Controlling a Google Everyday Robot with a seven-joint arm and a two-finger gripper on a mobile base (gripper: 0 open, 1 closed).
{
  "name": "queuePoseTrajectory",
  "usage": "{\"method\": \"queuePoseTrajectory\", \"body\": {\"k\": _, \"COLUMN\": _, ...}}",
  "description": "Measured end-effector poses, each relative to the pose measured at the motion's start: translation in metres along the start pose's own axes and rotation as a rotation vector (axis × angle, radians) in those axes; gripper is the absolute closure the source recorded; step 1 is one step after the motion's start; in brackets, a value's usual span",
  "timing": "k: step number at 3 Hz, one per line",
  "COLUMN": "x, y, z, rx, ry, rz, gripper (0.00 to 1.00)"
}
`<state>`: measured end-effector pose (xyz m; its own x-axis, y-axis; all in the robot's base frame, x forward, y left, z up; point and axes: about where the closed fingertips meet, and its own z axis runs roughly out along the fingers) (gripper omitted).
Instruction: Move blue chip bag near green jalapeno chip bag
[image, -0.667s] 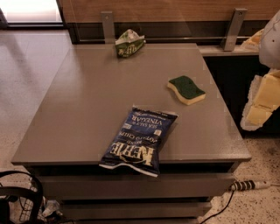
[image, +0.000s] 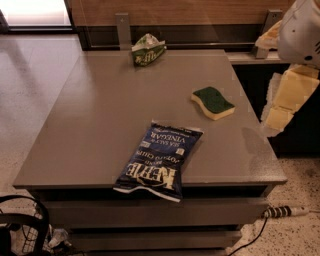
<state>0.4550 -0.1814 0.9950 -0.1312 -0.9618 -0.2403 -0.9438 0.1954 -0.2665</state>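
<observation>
The blue chip bag lies flat at the front edge of the grey table, its lower end hanging slightly over the edge. The green jalapeno chip bag sits crumpled at the table's far edge, well apart from the blue bag. My gripper is at the right edge of the view, beyond the table's right side and above the floor, with the white arm housing over it. It touches neither bag.
A yellow sponge with a green top lies on the right part of the table between the two bags. Two metal posts stand behind the table against a wooden wall. A power strip and cables lie on the floor.
The arm at the right edge has shifted slightly up and to the left. The bags and the sponge have not moved.
</observation>
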Motion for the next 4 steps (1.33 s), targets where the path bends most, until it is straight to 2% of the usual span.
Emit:
{"method": "queuePoseTrajectory", "body": {"k": 1, "x": -0.076, "y": 0.004, "z": 0.041, "rx": -0.117, "ry": -0.025, "rz": -0.18, "gripper": 0.0}}
{"method": "queuePoseTrajectory", "body": {"k": 2, "x": -0.1, "y": 0.017, "z": 0.071, "rx": -0.179, "ry": 0.0, "rz": -0.257, "gripper": 0.0}}
{"method": "queuePoseTrajectory", "body": {"k": 3, "x": -0.098, "y": 0.029, "z": 0.11, "rx": -0.201, "ry": 0.046, "rz": -0.293, "gripper": 0.0}}
{"method": "queuePoseTrajectory", "body": {"k": 4, "x": -0.086, "y": 0.042, "z": 0.148, "rx": -0.236, "ry": 0.063, "rz": -0.3, "gripper": 0.0}}
